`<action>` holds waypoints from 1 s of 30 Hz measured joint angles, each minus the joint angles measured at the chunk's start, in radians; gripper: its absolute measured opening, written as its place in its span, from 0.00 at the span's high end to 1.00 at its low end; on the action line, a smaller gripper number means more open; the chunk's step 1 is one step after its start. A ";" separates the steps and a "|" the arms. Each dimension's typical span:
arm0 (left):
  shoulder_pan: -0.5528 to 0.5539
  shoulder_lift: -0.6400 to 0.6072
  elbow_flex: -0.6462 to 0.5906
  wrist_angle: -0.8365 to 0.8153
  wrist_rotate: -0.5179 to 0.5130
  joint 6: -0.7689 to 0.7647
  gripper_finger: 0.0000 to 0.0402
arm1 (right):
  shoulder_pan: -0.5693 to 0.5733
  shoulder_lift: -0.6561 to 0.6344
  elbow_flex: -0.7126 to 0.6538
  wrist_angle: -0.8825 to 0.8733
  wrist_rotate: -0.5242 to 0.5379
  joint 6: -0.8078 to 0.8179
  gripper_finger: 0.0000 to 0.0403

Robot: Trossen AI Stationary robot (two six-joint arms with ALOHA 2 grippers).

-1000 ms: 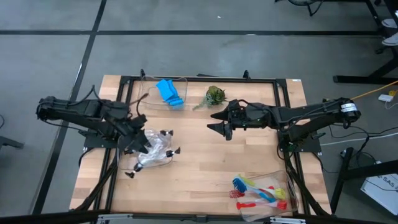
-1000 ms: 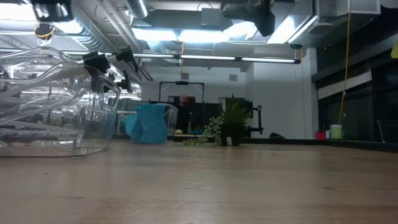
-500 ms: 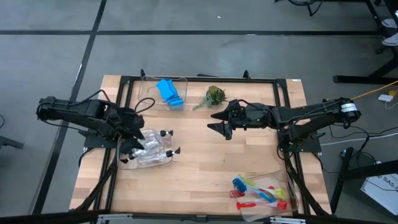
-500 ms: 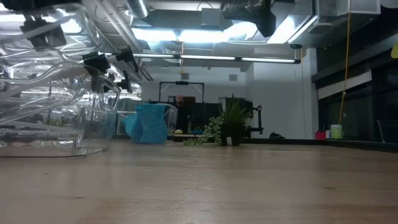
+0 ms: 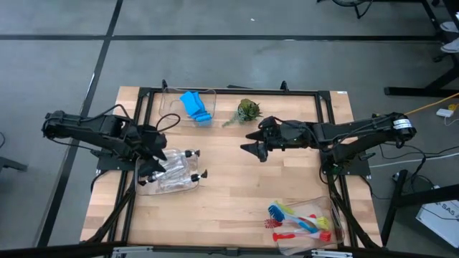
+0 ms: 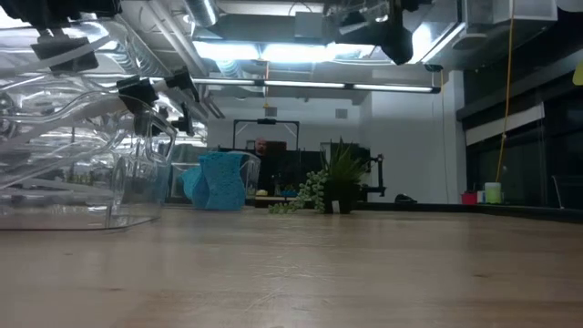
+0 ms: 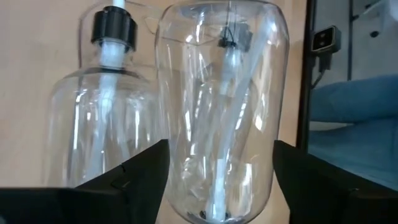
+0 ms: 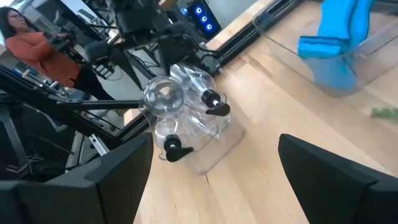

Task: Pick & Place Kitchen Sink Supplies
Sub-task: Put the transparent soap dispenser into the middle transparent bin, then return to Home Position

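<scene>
My left gripper (image 5: 152, 172) is over the clear bin (image 5: 192, 188) of pump bottles at the table's left, opening around a clear bottle (image 7: 221, 93). That bottle's black pump top (image 6: 62, 53) shows high in the low view. A second bottle (image 7: 106, 118) lies beside it. My right gripper (image 5: 252, 145) hovers open at mid-table and touches nothing. The blue sponge (image 5: 195, 106) stands in a clear bin at the far edge. The red, blue and yellow-green brushes (image 5: 300, 218) lie in a clear bin at the near right corner. My left gripper has the clear bottle between its two fingers (image 7: 140, 180), one on each side of the body near its base end (image 7: 214, 199). The fingers lie along the bottle and its pump end points away from them. Whether it rests on the bottles below, I cannot tell.
A small green plant (image 5: 247, 110) stands near the far edge beside the sponge's bin. Bare wood lies between the bottle bin (image 8: 193, 134) and the brushes. A person in a red top (image 8: 25, 37) sits beyond the table's left side.
My left gripper has come down with the bottle and drawn it back toward the table's left. The bottle, which stuck out past the bin's near side, now lies over the bin; its pump top sits lower in the low view. It is opening around the bottle.
</scene>
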 joint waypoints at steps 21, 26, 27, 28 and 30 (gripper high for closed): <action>0.000 -0.063 0.000 0.008 0.011 -0.115 0.28 | 0.000 -0.088 0.000 -0.002 -0.004 -0.032 0.15; 0.000 -0.059 0.000 0.008 -0.032 -0.092 0.29 | 0.000 -0.087 0.000 -0.002 -0.007 -0.002 0.15; 0.000 -0.059 0.000 0.009 -0.035 -0.088 0.30 | 0.000 -0.087 0.000 -0.002 -0.007 0.004 0.15; 0.000 -0.060 0.000 0.009 -0.034 -0.087 0.30 | 0.000 -0.087 0.000 -0.002 -0.007 0.018 0.15; 0.000 -0.060 0.000 0.013 -0.032 -0.085 0.33 | 0.000 -0.093 0.000 -0.002 0.008 0.019 0.16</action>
